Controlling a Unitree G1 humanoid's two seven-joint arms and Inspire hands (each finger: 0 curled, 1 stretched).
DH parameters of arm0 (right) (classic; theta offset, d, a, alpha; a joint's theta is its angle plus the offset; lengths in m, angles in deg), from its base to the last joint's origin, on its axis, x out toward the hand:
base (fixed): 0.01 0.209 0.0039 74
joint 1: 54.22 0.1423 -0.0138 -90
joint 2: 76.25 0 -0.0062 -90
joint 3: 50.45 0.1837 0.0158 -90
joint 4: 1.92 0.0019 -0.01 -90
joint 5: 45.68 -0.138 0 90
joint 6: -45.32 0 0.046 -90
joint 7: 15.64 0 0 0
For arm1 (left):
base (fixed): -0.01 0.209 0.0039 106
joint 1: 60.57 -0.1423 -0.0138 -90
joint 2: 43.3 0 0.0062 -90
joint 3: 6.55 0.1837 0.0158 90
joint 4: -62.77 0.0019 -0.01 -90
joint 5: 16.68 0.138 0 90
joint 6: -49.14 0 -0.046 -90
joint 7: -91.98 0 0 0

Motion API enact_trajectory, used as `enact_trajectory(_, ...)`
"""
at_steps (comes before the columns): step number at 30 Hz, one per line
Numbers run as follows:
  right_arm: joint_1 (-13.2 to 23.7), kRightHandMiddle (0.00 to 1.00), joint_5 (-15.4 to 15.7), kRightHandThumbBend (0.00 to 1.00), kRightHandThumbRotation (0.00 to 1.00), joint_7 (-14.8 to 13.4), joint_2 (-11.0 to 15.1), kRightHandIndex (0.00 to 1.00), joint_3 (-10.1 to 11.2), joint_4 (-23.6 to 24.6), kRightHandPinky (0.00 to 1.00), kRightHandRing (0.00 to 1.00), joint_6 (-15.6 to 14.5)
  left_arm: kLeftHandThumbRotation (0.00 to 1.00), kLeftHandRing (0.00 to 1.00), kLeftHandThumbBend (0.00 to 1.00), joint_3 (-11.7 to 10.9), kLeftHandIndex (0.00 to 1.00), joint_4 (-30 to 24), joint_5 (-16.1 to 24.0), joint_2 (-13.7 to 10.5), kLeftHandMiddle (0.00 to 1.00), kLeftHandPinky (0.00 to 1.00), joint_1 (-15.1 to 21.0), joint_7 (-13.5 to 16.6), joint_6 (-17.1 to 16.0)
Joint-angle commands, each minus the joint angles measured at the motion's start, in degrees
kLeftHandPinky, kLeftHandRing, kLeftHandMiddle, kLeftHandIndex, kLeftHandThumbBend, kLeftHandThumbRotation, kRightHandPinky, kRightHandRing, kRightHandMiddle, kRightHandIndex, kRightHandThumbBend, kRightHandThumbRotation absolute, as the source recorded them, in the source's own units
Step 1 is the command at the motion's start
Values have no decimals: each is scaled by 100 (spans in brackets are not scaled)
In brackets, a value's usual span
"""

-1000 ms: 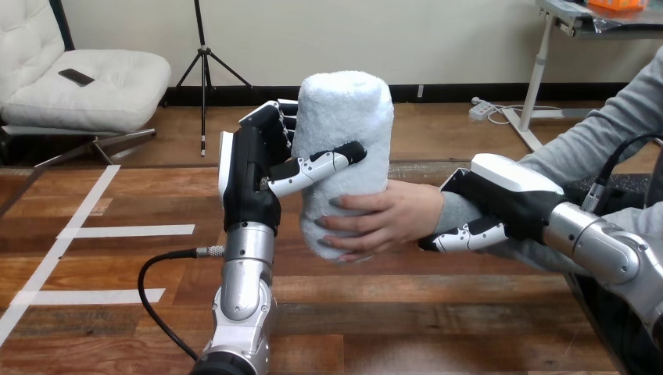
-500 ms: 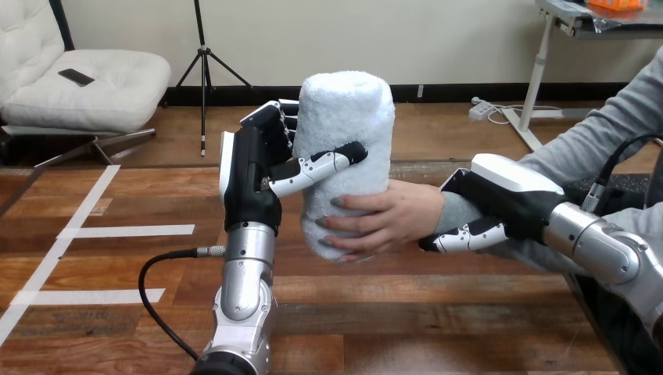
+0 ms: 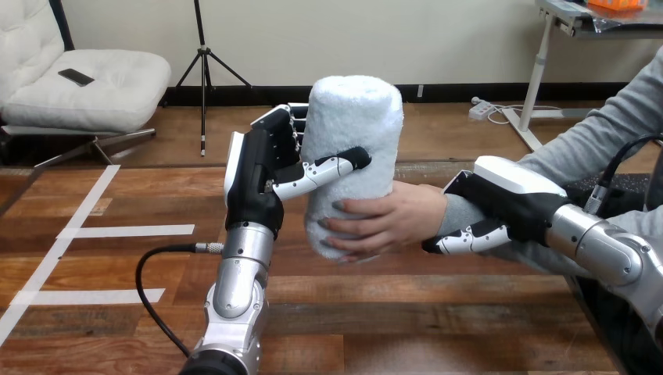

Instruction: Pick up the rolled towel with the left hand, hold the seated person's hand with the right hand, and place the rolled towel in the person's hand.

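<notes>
**Wooden table [image 3: 469, 312], rolled towel [image 3: 356, 125] upright in two grips**

White tape strips [image 3: 125, 230] lie flat on the table's left part. Just right of them the robot's left arm [image 3: 234, 289] rises from the near edge, its silver forearm close to vertical. The left hand [image 3: 254, 176] at its top stands well above the table with its white back shell facing left. Its fingers [image 3: 285, 125] are tucked round the far-left side of the rolled towel. The thumb [image 3: 324, 168] crosses the towel's near face, so the hand is closed on the roll around its middle.

The rolled towel is a pale, fluffy cylinder that stands on end in the air at the scene's middle. Its flat top is the highest thing over the table and leans slightly to the right.

The person's hand [image 3: 391, 223] reaches in from the right and wraps the towel's lower part, below the robot's thumb. Its fingertips lie on the near face and its palm is against the right side.

Right of that, the right hand [image 3: 508, 207] sits over the person's wrist at the grey sleeve's cuff. Its white shell is on top and one of its fingers [image 3: 469, 237] is curled underneath, clasping the wrist. The right arm [image 3: 610, 254] runs off to the near right.
</notes>
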Motion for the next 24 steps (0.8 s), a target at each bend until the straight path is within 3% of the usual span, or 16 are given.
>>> enact_trajectory(1, 450, 27, -133, 61, 43, -92, -104, 28, 94, 125, 19, 22, 219, 59, 81, 99, 229, 73, -123, 213, -64, 81, 73, 403, -132, 36)
enact_trajectory(10, 442, 27, -132, 61, 42, -104, -102, 28, 94, 87, 19, 22, 206, 75, 92, 100, 210, 85, -141, 160, -112, 91, 85, 396, -271, 72)
enact_trajectory(24, 409, 28, -145, 64, 41, -121, -100, 29, 102, 61, 21, 24, 238, 87, 95, 100, 158, 94, -152, 188, -144, 95, 95, 338, -245, -17)
